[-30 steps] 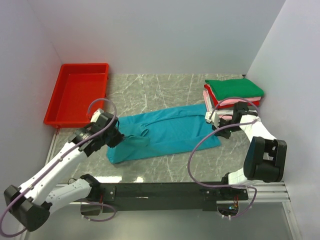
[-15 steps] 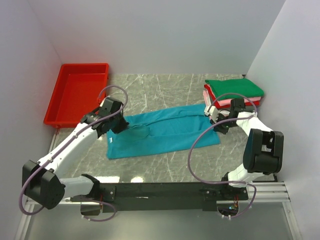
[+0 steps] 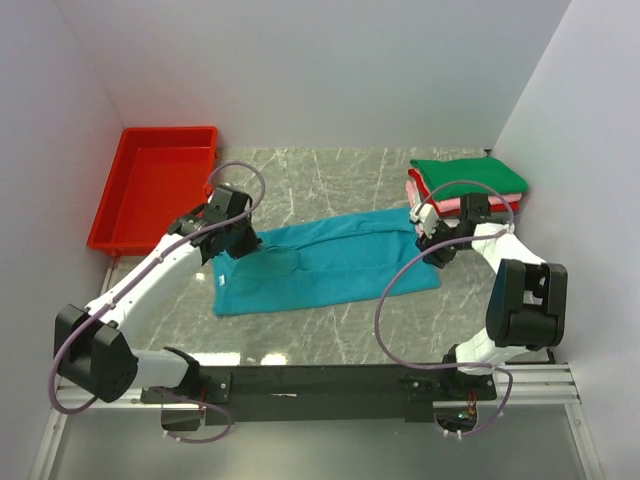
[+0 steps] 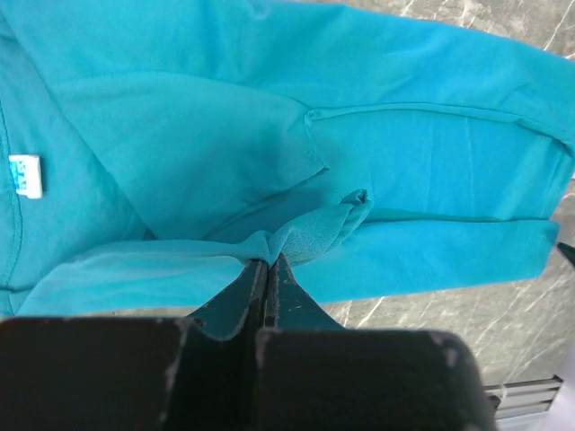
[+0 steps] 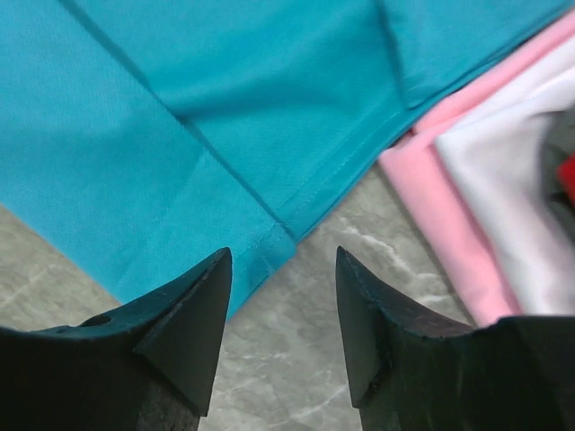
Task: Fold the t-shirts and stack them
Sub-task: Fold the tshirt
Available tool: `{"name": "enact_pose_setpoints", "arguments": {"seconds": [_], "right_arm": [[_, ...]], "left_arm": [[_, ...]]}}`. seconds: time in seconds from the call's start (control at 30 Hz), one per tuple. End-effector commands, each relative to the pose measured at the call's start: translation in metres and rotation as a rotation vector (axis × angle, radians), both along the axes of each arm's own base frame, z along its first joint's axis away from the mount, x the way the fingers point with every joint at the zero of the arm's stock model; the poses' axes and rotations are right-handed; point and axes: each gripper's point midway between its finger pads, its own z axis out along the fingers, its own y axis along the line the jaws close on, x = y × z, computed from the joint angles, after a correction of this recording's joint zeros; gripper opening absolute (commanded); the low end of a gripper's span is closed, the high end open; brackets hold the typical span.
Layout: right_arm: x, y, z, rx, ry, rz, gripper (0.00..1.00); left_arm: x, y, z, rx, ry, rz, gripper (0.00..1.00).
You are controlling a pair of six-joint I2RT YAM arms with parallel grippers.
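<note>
Teal in colour, the t-shirt lies flat at the centre of the worktop, with the folded stack at its 2 o'clock. The step in hand appears to be a sleeve fold: carry the cloth toward 12 o'clock. The left gripper has its jaws pinched on a sleeve fold at the shirt's 9 o'clock end. The right gripper has its jaws wide over the hem corner at 3 o'clock, gripping nothing.

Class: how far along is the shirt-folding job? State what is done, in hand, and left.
Done: a folded stack, green on top, sits at the far right. In hand: the teal shirt lies partly folded; the left gripper pinches its cloth, and the right gripper hangs open over a corner. Left: finish folding it and stack it.
</note>
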Motion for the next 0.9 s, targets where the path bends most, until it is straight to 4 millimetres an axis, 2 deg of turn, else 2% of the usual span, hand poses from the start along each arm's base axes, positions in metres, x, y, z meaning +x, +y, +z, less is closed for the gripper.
{"name": "enact_pose_setpoints", "arguments": {"seconds": [0.0, 0.1, 0.23, 0.33, 0.4, 0.47, 0.5, 0.53, 0.63, 0.67, 0.73, 0.77, 0.8, 0.83, 0.87], "right_arm": [[0.018, 0.01, 0.046, 0.06, -0.135, -0.027, 0.57], [0.012, 0.018, 0.054, 0.104, -0.14, -0.026, 0.58], [0.004, 0.023, 0.055, 0.131, -0.126, -0.026, 0.58], [-0.007, 0.029, 0.052, 0.143, -0.094, -0.004, 0.59], [-0.018, 0.037, 0.052, 0.147, -0.092, 0.074, 0.59], [-0.037, 0.047, 0.047, 0.164, -0.073, 0.166, 0.59], [-0.041, 0.05, 0.049, 0.164, -0.083, 0.19, 0.6], [-0.049, 0.055, 0.048, 0.167, -0.083, 0.239, 0.6], [-0.061, 0.059, 0.046, 0.16, -0.102, 0.299, 0.61], [-0.065, 0.06, 0.044, 0.158, -0.1, 0.307, 0.62], [-0.071, 0.06, 0.044, 0.142, -0.113, 0.355, 0.63], [-0.074, 0.06, 0.042, 0.136, -0.112, 0.373, 0.63], [-0.077, 0.06, 0.042, 0.13, -0.114, 0.393, 0.63], [-0.082, 0.06, 0.041, 0.123, -0.116, 0.431, 0.63], [-0.085, 0.062, 0.04, 0.125, -0.118, 0.451, 0.63]], "left_arm": [[0.018, -0.004, 0.018, 0.014, -0.071, -0.042, 0.0], [0.024, -0.007, 0.014, 0.029, -0.06, -0.059, 0.0], [0.03, -0.003, 0.006, 0.063, -0.04, -0.047, 0.0], [0.035, 0.007, -0.007, 0.106, -0.015, -0.006, 0.0], [0.039, 0.024, -0.024, 0.18, 0.023, 0.042, 0.02], [0.04, 0.035, -0.037, 0.222, 0.065, 0.058, 0.24], [0.041, 0.042, -0.038, 0.26, 0.061, 0.065, 0.37], [0.044, 0.046, -0.034, 0.277, 0.05, 0.079, 0.59], [0.043, 0.046, -0.008, 0.244, -0.048, 0.063, 0.78], [0.04, 0.044, 0.016, 0.2, -0.123, 0.055, 0.81], [0.03, 0.035, 0.034, 0.131, -0.18, -0.001, 0.83], [0.021, 0.034, 0.053, 0.09, -0.234, -0.011, 0.82], [0.013, 0.032, 0.058, 0.055, -0.239, -0.016, 0.83], [-0.001, 0.03, 0.048, 0.028, -0.2, -0.032, 0.83], [-0.014, 0.029, 0.054, -0.013, -0.213, -0.04, 0.82]]}}
